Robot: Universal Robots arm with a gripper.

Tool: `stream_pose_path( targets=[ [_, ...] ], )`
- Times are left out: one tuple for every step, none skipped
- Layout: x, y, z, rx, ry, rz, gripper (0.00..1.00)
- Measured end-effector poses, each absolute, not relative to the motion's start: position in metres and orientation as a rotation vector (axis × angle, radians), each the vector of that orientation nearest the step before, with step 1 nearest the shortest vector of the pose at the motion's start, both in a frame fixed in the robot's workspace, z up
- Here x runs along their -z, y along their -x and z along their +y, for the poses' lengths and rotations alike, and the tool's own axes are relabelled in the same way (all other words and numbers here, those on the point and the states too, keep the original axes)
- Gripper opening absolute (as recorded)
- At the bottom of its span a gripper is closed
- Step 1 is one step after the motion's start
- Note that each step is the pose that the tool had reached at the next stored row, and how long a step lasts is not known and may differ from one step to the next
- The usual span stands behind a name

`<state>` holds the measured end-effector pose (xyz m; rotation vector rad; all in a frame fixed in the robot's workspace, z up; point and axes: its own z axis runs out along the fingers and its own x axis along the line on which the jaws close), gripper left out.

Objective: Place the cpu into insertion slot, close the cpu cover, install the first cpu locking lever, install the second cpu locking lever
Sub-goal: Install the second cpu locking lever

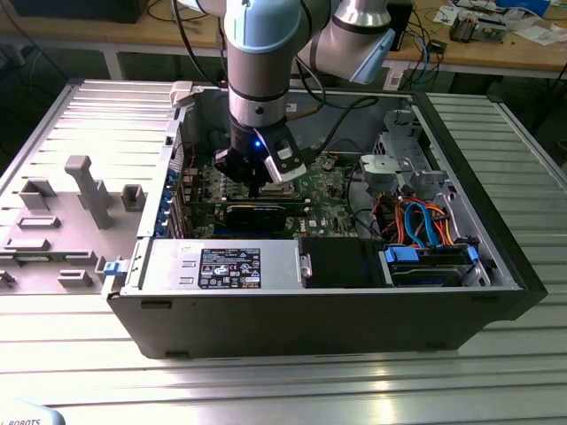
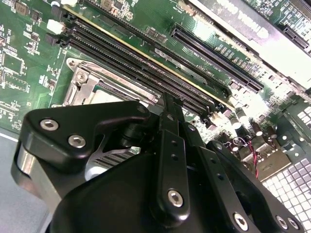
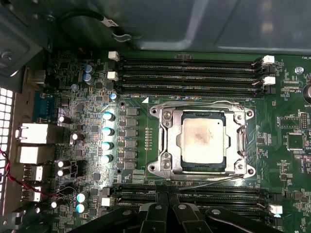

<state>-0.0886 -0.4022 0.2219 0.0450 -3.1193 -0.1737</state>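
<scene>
Hovering over the green board with the gripper [image 3: 168, 206] drawn together, fingertips pressed side to side and carrying nothing. Lying below and just ahead of those fingertips: the cpu [image 3: 202, 141], resting flat inside the insertion slot [image 3: 154, 167], with the cpu cover [image 3: 238, 141] apparently lowered around its metal top. Running along the near and far edges of that frame: the thin wire levers [image 3: 194, 103]; impossible to tell whether they are hooked down. Sitting directly beneath the fingertips: long black memory slots [image 3: 194, 191].

Risking, by judgement, a slip off the springy wire, sending the closed tips into those slots or nearby capacitors. Also risking bent socket pins by knocking the chip crooked.
</scene>
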Motion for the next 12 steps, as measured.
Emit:
stream_pose_path(
  targets=[
    [-0.2217, 0.0885, -0.4023, 0.174, -0.045, -3.119, 0.11],
    [-0.2215, 0.0885, -0.4025, 0.177, -0.045, -3.118, 0.11],
    [-0.2215, 0.0885, -0.4028, 0.18, -0.045, -3.118, 0.11],
    [-0.2213, 0.0885, -0.403, 0.182, -0.045, -3.118, 0.11],
    [-0.221, 0.0885, -0.4036, 0.183, -0.045, -3.117, 0.11],
    [-0.2209, 0.0885, -0.4043, 0.184, -0.045, -3.117, 0.11],
    [-0.2209, 0.0886, -0.4054, 0.185, -0.045, -3.116, 0.11],
    [-0.2209, 0.0885, -0.4062, 0.186, -0.045, -3.116, 0.11],
    [-0.2209, 0.0885, -0.4069, 0.187, -0.045, -3.115, 0.11],
    [-0.2209, 0.0885, -0.4076, 0.187, -0.045, -3.115, 0.11],
    [-0.2207, 0.0886, -0.408, 0.188, -0.045, -3.115, 0.11],
    [-0.2205, 0.0886, -0.4082, 0.189, -0.045, -3.115, 0.11]
  ],
)
